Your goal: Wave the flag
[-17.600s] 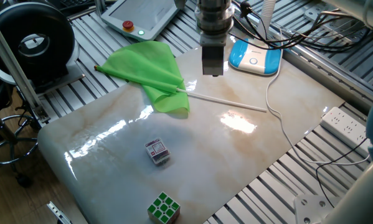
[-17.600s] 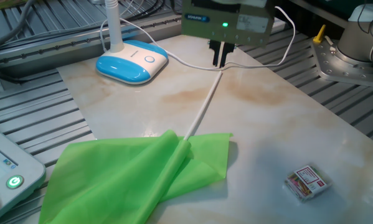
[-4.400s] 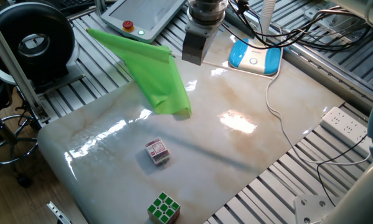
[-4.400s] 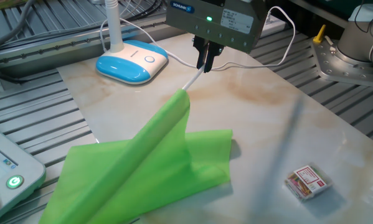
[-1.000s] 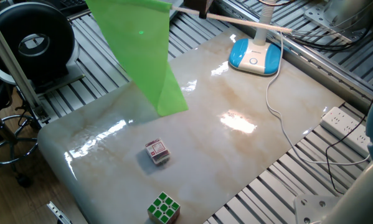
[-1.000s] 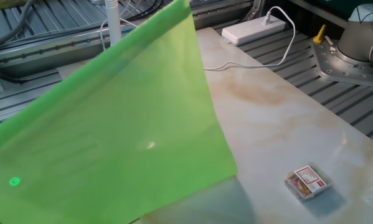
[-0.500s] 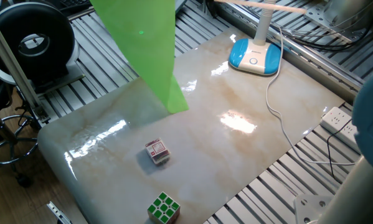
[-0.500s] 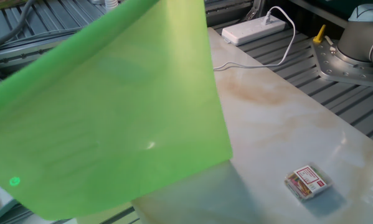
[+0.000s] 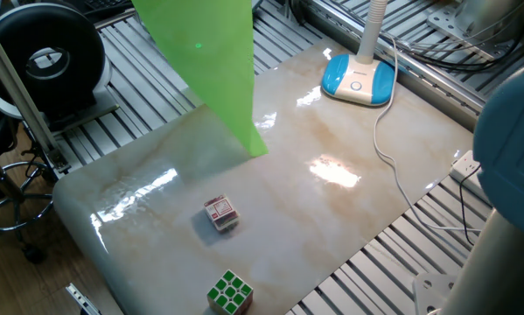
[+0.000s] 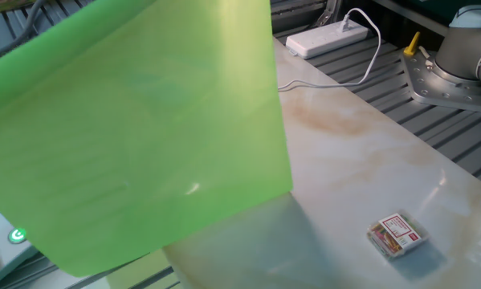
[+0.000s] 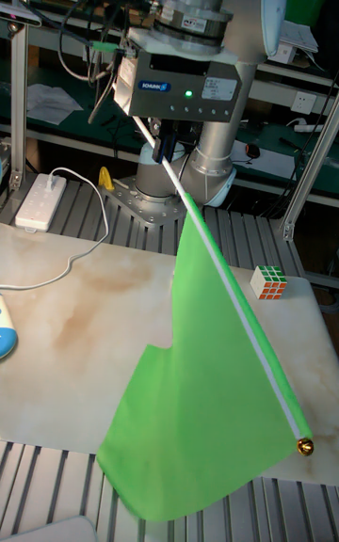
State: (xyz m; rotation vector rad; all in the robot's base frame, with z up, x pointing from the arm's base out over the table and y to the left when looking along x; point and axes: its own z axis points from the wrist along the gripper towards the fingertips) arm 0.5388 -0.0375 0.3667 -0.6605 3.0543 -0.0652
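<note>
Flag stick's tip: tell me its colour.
Gold or brass-coloured, a small knob at the far end of the white stick; it shows best in the tall fixed view.

The flag [image 9: 211,66] hangs from the frame's top edge over the desk [image 9: 331,219] at eleven o'clock, a puzzle cube and a small labelled box lie toward seven, a blue-and-white lamp base [image 9: 358,77] at one.

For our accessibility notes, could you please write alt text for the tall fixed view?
A robot gripper holds a lime-green flag by its white stick, raised above a marble-patterned table; the cloth hangs down toward the table's near edge. A puzzle cube sits on the table behind it.
</note>
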